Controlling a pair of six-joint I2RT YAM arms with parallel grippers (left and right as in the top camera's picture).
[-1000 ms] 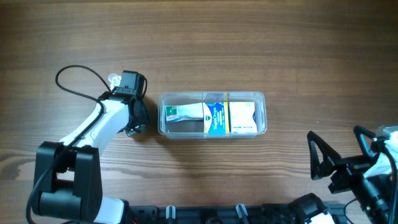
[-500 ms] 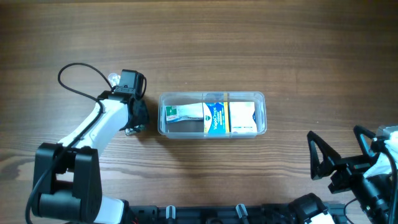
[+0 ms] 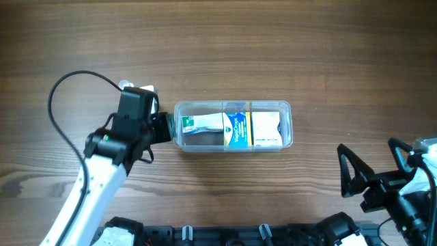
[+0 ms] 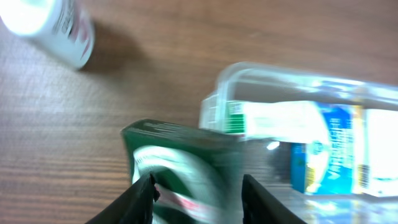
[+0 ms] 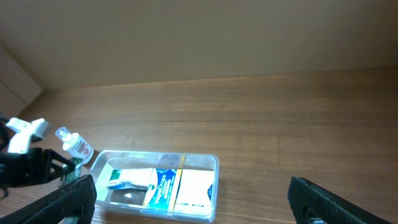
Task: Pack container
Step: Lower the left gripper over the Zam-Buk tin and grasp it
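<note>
The container [image 3: 287, 106] is a clear tub at mid table holding a white and green box [image 3: 201, 124], a blue and yellow box [image 3: 236, 128] and a white box [image 3: 266, 128]. My left gripper [image 3: 162, 128] hovers at its left end, shut on a dark green box [image 4: 186, 165], which is blurred in the left wrist view, with the tub's rim [image 4: 249, 70] just beyond. My right gripper [image 3: 372, 181] is open and empty at the front right, far from the tub. The right wrist view shows the tub [image 5: 205, 160] from afar.
A small white bottle with a clear cap lies behind my left arm, left of the tub. It also shows in the left wrist view [image 4: 53, 25] and the right wrist view [image 5: 76, 147]. A black cable [image 3: 65, 85] loops over the table at the left.
My left arm has risen off the table with the dark green box in its gripper and moved a little right, up to the tub's left end. The right arm has not moved.
</note>
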